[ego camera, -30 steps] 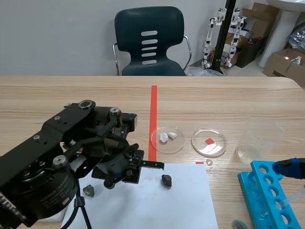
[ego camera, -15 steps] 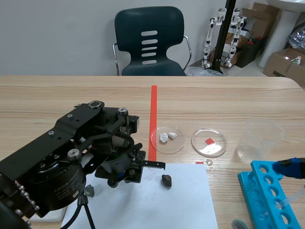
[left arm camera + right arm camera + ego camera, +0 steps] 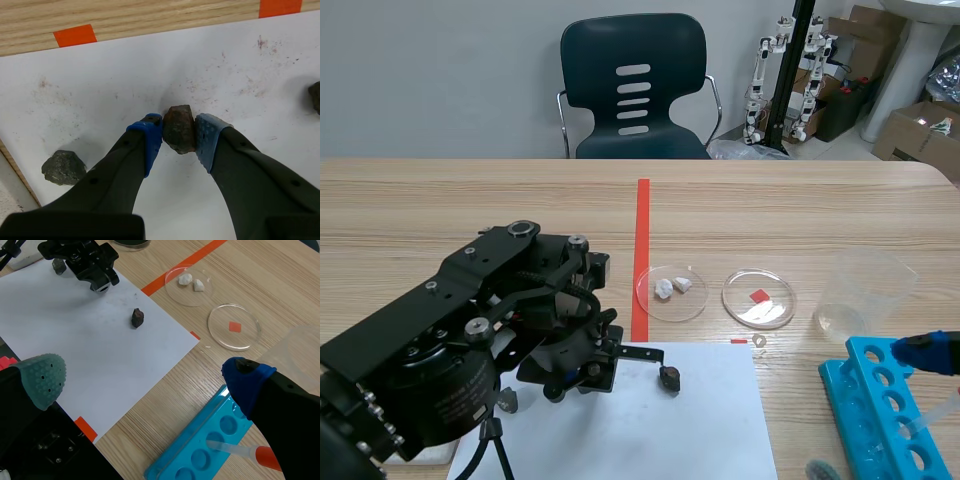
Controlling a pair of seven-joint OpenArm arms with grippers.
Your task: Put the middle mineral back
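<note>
Since a second ago the left arm has settled lower over the paper [image 3: 650,430]; nothing else has shifted. The left pincer [image 3: 178,131] is pinching a brown stone [image 3: 180,134] between its blue pads, over the middle of the paper. Whether the stone touches the sheet cannot be told. A grey stone [image 3: 63,167] lies on the paper to one side, near the sheet's edge, and a dark stone [image 3: 669,378] lies well apart on the other side, with bare paper around the held stone.

The right pincer [image 3: 145,377] is spread wide and holds nothing, above a blue rack [image 3: 875,400].

Beyond the paper's far edge, an orange tape line [image 3: 641,240] runs away across the wood. Just right of it sit a clear dish [image 3: 656,305] with white bits, a second dish [image 3: 775,312] with a red square, and a clear cup [image 3: 865,285]. Behind the counter stand a dark chair [image 3: 634,85] and cardboard boxes [image 3: 920,130].
</note>
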